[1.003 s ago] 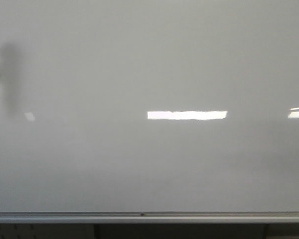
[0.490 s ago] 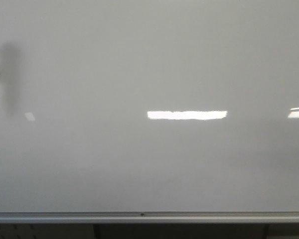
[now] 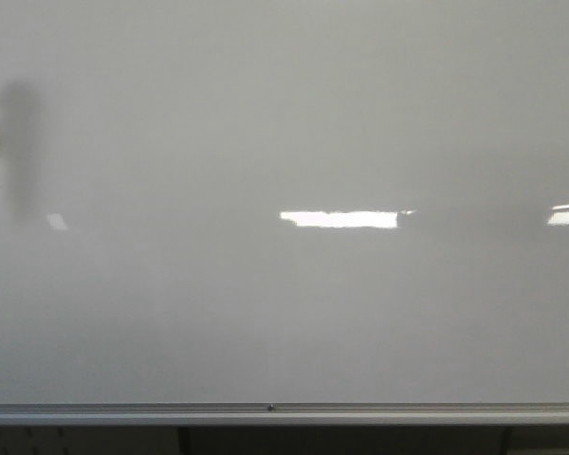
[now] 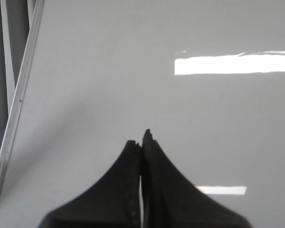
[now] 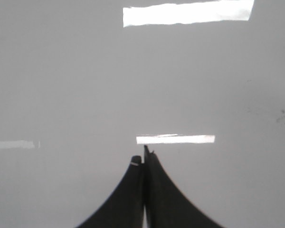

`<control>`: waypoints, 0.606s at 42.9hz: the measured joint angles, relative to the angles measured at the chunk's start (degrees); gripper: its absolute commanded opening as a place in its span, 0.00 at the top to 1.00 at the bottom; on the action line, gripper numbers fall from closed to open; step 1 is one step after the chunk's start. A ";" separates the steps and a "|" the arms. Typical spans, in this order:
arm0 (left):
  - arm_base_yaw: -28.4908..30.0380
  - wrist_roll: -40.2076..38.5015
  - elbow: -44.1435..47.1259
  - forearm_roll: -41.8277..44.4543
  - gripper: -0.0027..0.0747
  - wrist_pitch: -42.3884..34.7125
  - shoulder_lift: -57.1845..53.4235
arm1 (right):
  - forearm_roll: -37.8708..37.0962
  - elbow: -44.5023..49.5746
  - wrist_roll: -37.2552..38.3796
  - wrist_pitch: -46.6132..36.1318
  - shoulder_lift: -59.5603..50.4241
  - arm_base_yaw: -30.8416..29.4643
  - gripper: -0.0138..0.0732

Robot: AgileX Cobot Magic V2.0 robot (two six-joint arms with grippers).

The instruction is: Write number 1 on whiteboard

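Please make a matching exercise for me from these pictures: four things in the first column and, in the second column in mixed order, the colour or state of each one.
Things:
1. whiteboard
2. frame
3. light reflection
4. left gripper

Descriptions:
A. black, shut
B. bright white rectangle
C. silver strip along the board's lower edge
D. glossy pale grey, large surface

Right pairs: 1-D, 2-C, 3-B, 4-A.
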 measured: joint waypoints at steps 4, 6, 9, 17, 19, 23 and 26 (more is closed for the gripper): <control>0.00 0.00 -6.77 0.00 0.99 5.43 4.05 | 0.00 -5.27 0.10 2.37 4.92 0.00 0.95; 0.00 0.00 -10.09 0.00 0.99 8.39 6.25 | 0.00 -8.00 0.10 3.30 7.16 0.00 0.95; 0.00 0.00 -14.04 0.00 0.99 12.37 9.81 | 0.00 -11.24 0.10 4.97 10.91 0.00 0.95; 0.00 0.00 -20.44 0.00 0.99 20.75 20.05 | -0.77 -16.80 0.10 8.12 19.65 0.00 0.95; 0.00 0.00 -20.62 0.00 0.99 21.79 22.36 | -0.89 -17.01 0.10 8.49 21.81 0.00 0.95; 0.00 0.00 -20.62 -0.25 0.99 24.56 25.74 | -1.01 -17.01 0.10 9.57 25.17 0.00 0.95; 0.00 0.00 -20.62 -0.66 0.99 26.76 27.83 | -1.01 -16.90 0.10 10.21 27.35 0.00 0.95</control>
